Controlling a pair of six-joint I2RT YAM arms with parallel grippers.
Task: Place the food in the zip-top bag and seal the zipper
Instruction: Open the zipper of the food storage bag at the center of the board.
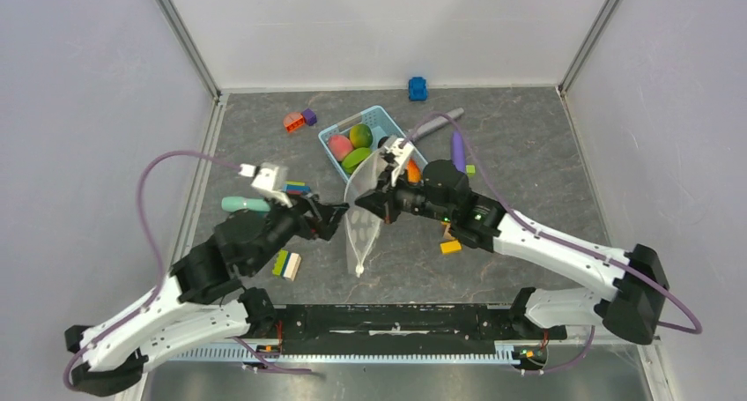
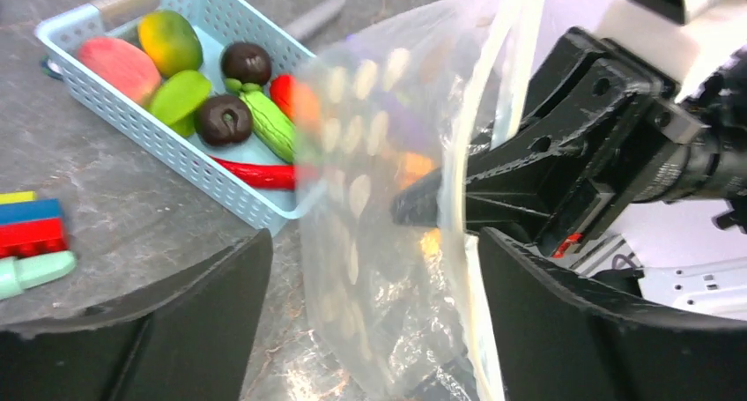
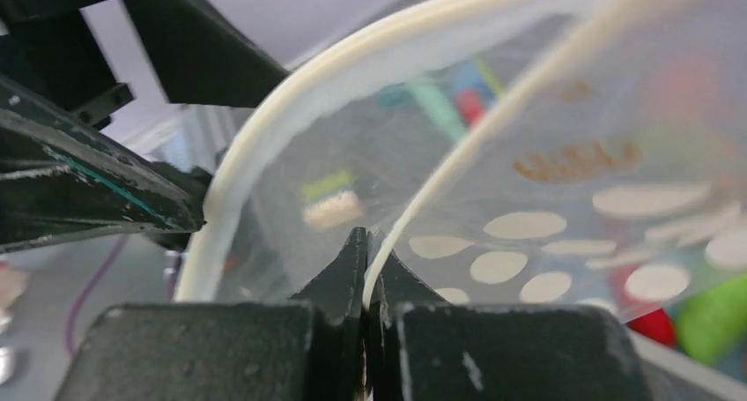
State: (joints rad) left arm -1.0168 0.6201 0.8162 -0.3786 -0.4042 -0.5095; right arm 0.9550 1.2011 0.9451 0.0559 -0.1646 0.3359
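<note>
Bag (image 1: 359,229) opening looks to be the step in hand. The food (image 2: 225,119) lies in the basket (image 2: 167,145), and none of it can be made out inside the bag. An orange smear shows through the film in the left wrist view, but whether it is inside or behind cannot be told.

The bag is held up between the two arms at the middle of the surface (image 1: 528,137), just on the near side of the basket. Its loose end seems to hang in the air above the surface. The right pincer (image 3: 366,260) is pressed together on one lip of the mouth, with the zipper (image 3: 264,110) strip caught between its tips, while the other lip bows away in a loop. The left pincer (image 2: 374,242) is spread wide, one finger on each side of the bag, and does not appear to touch it.

The next move probably falls to the left pincer. It has to close on the free lip alone, then draw away from the right so the mouth gapes. The film is thin and floppy, so catching both layers would shut the mouth rather than open it.

Both arms reach forward and bend inward, with the forearms low. The wrists are roughly level and face one another across the bag, and the right wrist is close beside the basket's near corner.
</note>
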